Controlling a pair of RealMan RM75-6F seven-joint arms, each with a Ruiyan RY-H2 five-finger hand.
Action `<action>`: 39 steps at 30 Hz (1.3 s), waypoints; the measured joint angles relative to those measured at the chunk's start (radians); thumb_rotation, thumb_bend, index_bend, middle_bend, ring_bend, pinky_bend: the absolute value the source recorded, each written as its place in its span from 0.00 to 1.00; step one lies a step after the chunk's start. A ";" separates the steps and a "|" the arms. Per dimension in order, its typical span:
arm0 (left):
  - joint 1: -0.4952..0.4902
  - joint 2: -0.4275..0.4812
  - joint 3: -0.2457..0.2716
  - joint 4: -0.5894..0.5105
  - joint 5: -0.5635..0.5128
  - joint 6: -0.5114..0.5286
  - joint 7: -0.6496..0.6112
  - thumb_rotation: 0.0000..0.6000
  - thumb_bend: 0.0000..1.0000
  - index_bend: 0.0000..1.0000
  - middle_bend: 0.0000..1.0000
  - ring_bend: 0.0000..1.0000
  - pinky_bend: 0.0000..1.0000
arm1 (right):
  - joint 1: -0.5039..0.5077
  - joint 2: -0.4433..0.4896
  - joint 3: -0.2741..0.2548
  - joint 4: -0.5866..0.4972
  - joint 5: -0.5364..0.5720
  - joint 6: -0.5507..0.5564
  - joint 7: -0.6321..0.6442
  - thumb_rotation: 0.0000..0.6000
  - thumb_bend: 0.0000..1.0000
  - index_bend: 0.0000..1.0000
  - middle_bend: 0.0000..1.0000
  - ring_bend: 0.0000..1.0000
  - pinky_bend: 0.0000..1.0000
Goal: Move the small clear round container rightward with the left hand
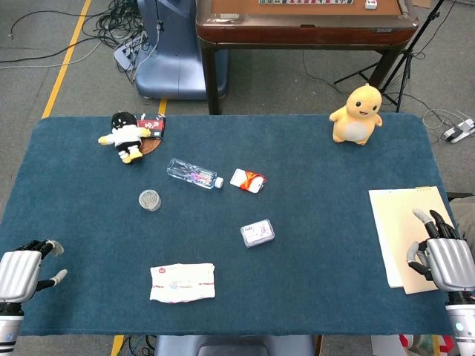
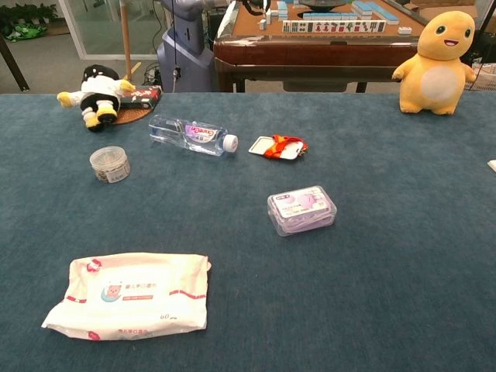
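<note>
The small clear round plastic container stands on the blue felt table, left of centre, near a lying clear water bottle. The silver left hand hovers empty, fingers apart, at the near left edge, well apart from the container. The right hand hovers above cream paper, holding nothing.

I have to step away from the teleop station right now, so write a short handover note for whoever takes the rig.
Left hand: empty, fingers apart, at the table's near left corner; seen only in the head view.
Right hand: empty, over the pale yellow paper sheet at the right edge.
Small clear round container: upright on the blue felt table, left side, just nearer than the lying clear plastic water bottle, untouched.
Done: nothing so far.
Left: reach in with the left hand, grasp the container, shift it rightward. The small clear rectangular box lies further right.
</note>
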 measured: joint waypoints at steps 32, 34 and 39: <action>-0.215 -0.037 -0.119 -0.040 -0.107 -0.258 0.052 1.00 0.24 0.37 1.00 1.00 1.00 | -0.028 0.023 -0.007 -0.017 -0.025 0.047 0.042 1.00 0.08 0.23 0.19 0.07 0.23; -0.244 -0.037 -0.131 -0.040 -0.144 -0.312 0.053 1.00 0.25 0.38 1.00 1.00 1.00 | -0.029 0.023 -0.006 -0.017 -0.023 0.048 0.043 1.00 0.08 0.23 0.19 0.07 0.23; -0.313 -0.038 -0.158 -0.031 -0.254 -0.438 0.056 1.00 0.25 0.34 1.00 1.00 1.00 | -0.034 0.028 -0.003 -0.018 -0.022 0.058 0.053 1.00 0.08 0.23 0.19 0.07 0.23</action>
